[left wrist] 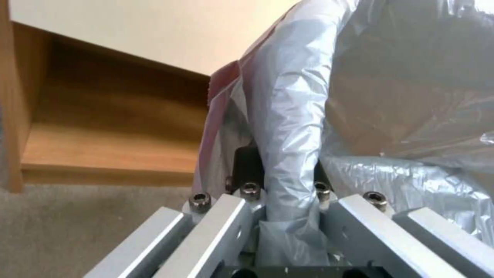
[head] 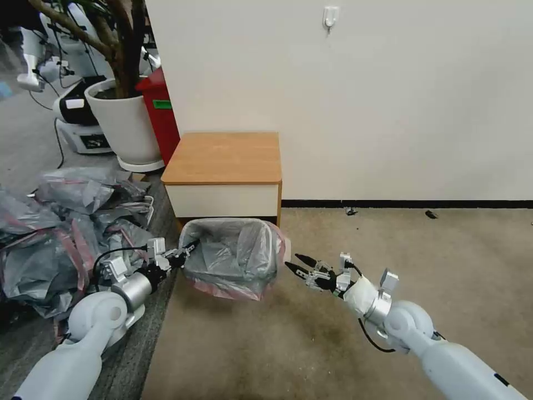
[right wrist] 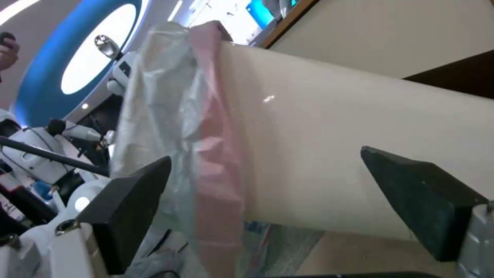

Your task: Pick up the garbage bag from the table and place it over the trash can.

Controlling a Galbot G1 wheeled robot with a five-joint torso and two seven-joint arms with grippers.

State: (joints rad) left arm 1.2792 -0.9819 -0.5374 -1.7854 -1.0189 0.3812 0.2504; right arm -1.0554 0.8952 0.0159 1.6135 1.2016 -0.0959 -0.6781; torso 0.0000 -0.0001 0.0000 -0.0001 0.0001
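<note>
One garbage bag [head: 236,261] inside trash can [right wrist: 329,154], pinched by left hand [head: 186,251].

The grey, pink-rimmed garbage bag [head: 236,253] lines the trash can [right wrist: 329,154] before the bare-topped table [head: 225,158].

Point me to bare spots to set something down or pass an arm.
Free: the table top, and the carpet right of the can, up to the wall. Crowded: left of the can, where the bag heap lies and the left pincer grips the bag. The right pincer is open beside the can.
</note>
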